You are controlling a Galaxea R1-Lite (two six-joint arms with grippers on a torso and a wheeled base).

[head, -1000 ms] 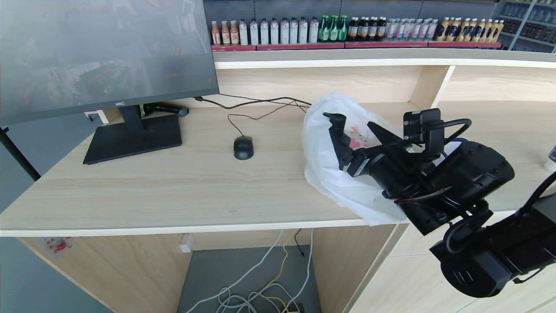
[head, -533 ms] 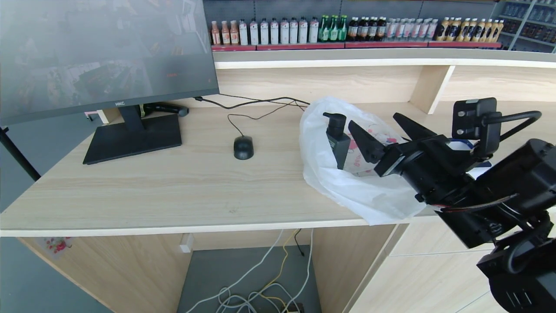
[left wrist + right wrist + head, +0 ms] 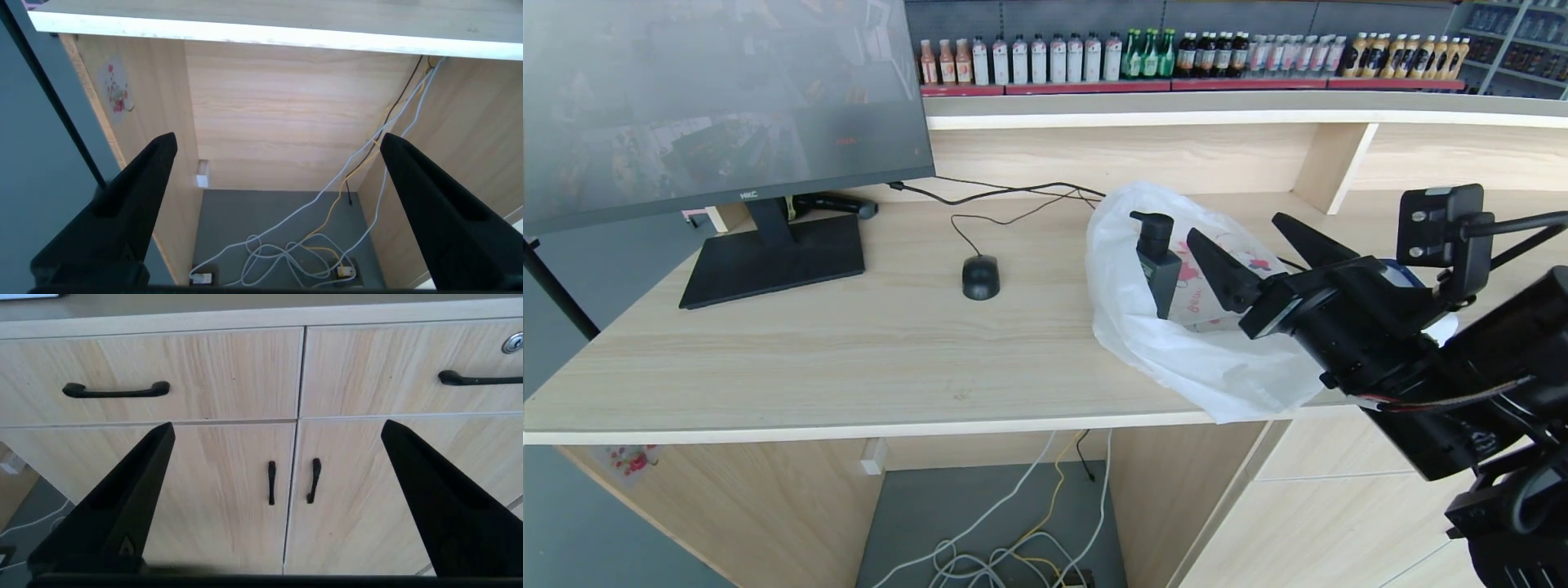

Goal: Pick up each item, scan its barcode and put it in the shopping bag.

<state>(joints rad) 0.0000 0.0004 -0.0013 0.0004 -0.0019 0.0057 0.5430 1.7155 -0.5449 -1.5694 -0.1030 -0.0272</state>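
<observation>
Change: right claw [image 3: 1262, 255] has pulled back toward the robot's right, out of the mouth of the shopping bag [image 3: 1176, 359]. A second ago it was deep in the bag, open beside the pump bottle [image 3: 1156, 265]; now the bottle stands free.
Right claw: fingers spread wide, nothing between them. It hangs just beside the bag's open side, above the desk [image 3: 849, 351] edge.
Left claw [image 3: 278, 139]: fingers also apart and empty, low down, facing the kneehole under the desk where loose cables [image 3: 310, 245] lie.
Pump bottle: dark body, black pump head, roughly upright inside the bag, against a pink-printed packet [image 3: 1205, 306].
Shopping bag: white thin plastic, slumped on the desk's right part, one corner drooping over the front edge.
Meaning: this item looks bagged; whether it was scanned cannot be told from here.
Next: probably fetch another item, if any remain.
Risk: the bag's overhanging corner could snag a passing claw.
Nearby: mouse [image 3: 980, 278] and monitor [image 3: 719, 106], well apart from the bag.
</observation>
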